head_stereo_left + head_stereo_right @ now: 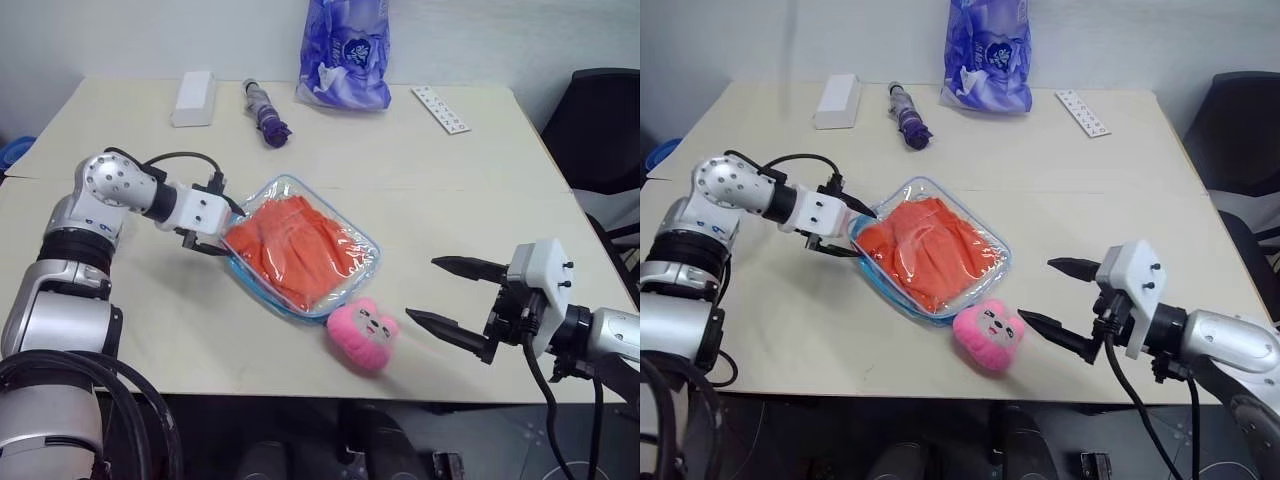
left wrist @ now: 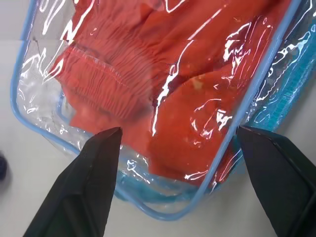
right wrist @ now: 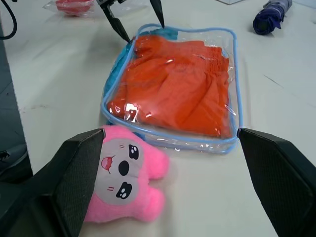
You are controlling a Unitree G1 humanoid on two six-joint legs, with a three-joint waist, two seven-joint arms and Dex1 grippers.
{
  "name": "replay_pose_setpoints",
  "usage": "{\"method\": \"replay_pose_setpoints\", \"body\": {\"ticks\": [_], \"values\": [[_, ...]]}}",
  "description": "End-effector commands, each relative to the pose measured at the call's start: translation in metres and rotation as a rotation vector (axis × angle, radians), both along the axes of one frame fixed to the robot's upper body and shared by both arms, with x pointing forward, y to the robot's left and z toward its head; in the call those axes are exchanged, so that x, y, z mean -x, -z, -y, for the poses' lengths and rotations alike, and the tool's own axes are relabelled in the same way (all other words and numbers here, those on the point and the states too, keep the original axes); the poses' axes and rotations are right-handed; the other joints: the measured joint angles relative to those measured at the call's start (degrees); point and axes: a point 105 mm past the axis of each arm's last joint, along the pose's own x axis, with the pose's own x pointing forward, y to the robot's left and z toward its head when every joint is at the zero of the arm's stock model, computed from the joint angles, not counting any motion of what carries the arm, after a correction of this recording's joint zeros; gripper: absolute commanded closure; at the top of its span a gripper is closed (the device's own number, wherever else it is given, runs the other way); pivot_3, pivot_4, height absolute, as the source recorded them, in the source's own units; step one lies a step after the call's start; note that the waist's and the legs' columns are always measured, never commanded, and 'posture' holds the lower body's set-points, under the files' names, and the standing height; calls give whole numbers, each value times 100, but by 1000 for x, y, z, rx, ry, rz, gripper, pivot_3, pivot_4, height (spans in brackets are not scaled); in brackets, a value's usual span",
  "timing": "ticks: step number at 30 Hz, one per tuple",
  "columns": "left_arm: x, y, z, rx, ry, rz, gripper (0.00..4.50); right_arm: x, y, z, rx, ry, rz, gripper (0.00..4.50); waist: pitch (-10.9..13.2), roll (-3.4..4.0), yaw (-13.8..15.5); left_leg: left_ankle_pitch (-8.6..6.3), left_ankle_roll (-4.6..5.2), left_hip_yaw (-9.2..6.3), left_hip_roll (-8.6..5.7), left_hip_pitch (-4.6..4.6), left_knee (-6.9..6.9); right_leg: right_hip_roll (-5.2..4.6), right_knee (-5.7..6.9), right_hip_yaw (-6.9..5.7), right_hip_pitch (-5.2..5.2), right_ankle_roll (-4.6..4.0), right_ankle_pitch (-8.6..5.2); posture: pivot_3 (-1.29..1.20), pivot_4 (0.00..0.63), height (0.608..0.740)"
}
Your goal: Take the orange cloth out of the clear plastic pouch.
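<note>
From the head view the orange cloth point(image 1: 298, 248) is still lying sealed inside the clear plastic pouch point(image 1: 368, 240) mid-surface, the left tool point(image 1: 212, 240) gaping open at its nine o'clock edge, while the right wrist view is showing the right tool point(image 3: 165, 153) spread empty at six o'clock.

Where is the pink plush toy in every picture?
Left eye view: pink plush toy, table's near edge, below the clear plastic pouch.
Right eye view: same place.
Left wrist view: not there.
Right wrist view, beside the pouch.
Shared landmark: the pouch's orange cloth.

no readable text, labels or numbers
</note>
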Motion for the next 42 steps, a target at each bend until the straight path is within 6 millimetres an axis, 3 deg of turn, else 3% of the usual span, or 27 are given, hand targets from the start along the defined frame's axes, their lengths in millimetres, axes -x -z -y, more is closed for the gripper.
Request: {"method": "replay_pose_setpoints", "body": {"ticks": [1, 5, 14, 17, 27, 28, 33, 37, 42], "values": [[5, -11, -17, -38, -9, 30, 617, 7, -8, -3, 7, -17, 38, 0, 0, 0, -14, 0, 0, 0, 1, 0, -1, 0, -1, 0, 0, 0, 0, 0, 150, 740], [3, -1, -21, -63, -19, 43, 617, 5, -9, -4, 10, -20, 44, 0, 0, 0, 4, -1, 4, -4, 5, 2, 0, -5, 1, -1, 1, 0, 0, 0, 150, 740], [-7, 18, -5, -109, 4, 69, 617, 1, -11, -6, 23, -36, 51, 0, 1, -11, 120, -5, 17, -8, -2, 2, 1, -7, -5, -8, -1, 3, 2, 0, 150, 740], [-10, 22, -4, -107, -11, 77, 1237, 0, -12, -7, 24, -41, 54, 0, 0, -14, 126, -5, 17, -8, -2, 1, 1, -9, -4, -7, 0, 3, 2, 0, 150, 740], [-1, 48, 1, 53, -97, -70, 4383, 4, -6, -9, 25, -55, 35, 0, 1, -17, 107, -4, 17, -4, 11, 4, 1, -9, 1, -2, 1, 3, 2, 0, 150, 740], [2, 52, 2, 80, -126, -101, 4478, 4, -6, -10, 22, -57, 32, 0, 1, -16, 103, -4, 17, -5, 14, 5, 2, -9, 2, -1, 1, 3, 2, 0, 150, 740], [18, 60, 21, 261, -373, -196, 4478, 6, -1, -14, 24, -67, 19, 0, 0, -16, 114, -4, 17, -26, 23, 9, 3, -11, 6, 12, 2, 3, 2, 0, 150, 740], [43, 69, 45, 318, -502, -275, 4478, 6, 6, -13, 52, -61, 4, 0, -1, -19, 140, -4, 17, -43, 21, 10, 5, -13, 7, 17, 6, 4, 2, 0, 150, 740], [44, 75, 65, 441, -712, -259, 4478, 4, 10, -9, 62, -25, 3, 0, -3, -22, 157, -5, 20, -52, 15, 9, 5, -16, -1, 23, 15, 10, 5, 0, 150, 740]]}}
